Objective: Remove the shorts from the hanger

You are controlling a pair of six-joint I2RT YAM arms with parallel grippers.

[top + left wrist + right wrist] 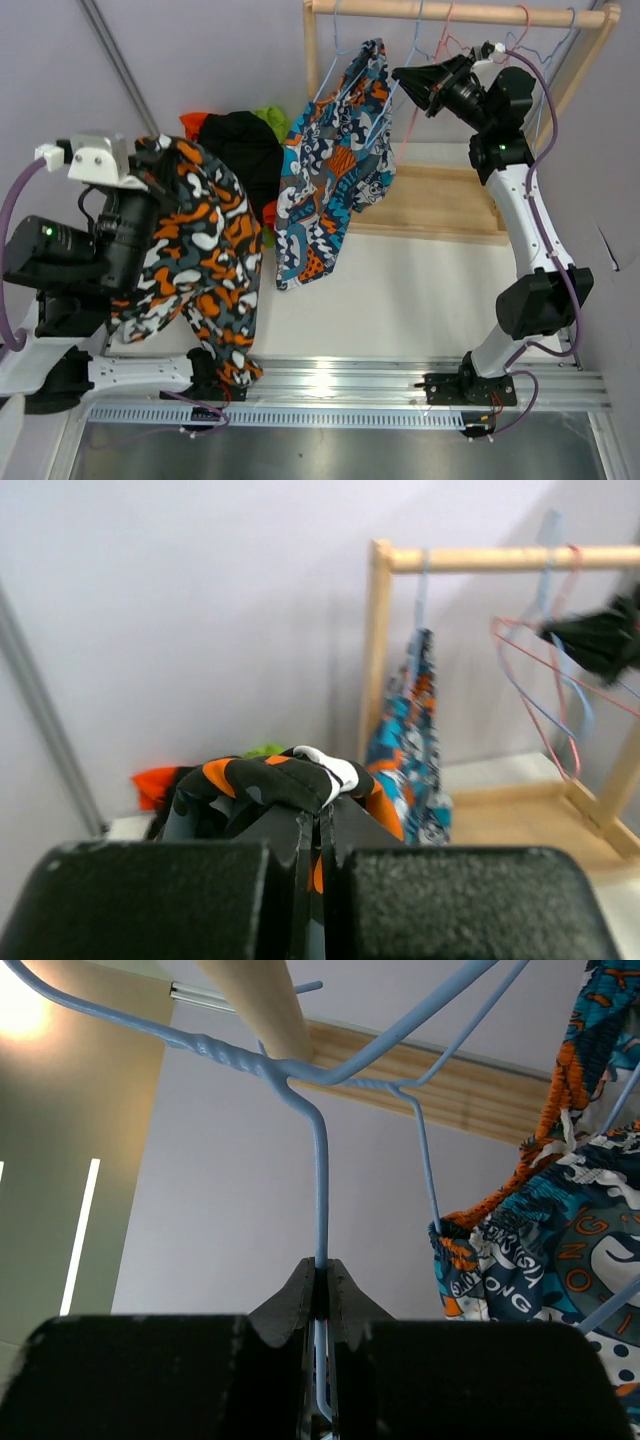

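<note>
At the wooden rail (450, 10), the right gripper (320, 1272) is pinched shut on the blue hanger (320, 1160), the blue patterned shorts (335, 170) hanging just beside. Hold that wire steady while the left gripper (318, 830), clamped on the orange patterned shorts (205, 250), sets them down on the surface (420, 290).

A pale wooden clothes rack (311, 60) stood at the far right of a white tabletop (420, 290). Its round top rail (480, 12) ran left to right above a flat wooden base board (440, 200). Behind it rose a plain pale grey wall (200, 50). A thin grey metal pole (120, 60) slanted across the wall at far left. A silver aluminium rail (340, 380) ran along the table's near edge, with a dull grey metal sheet (330, 450) just nearer.
</note>
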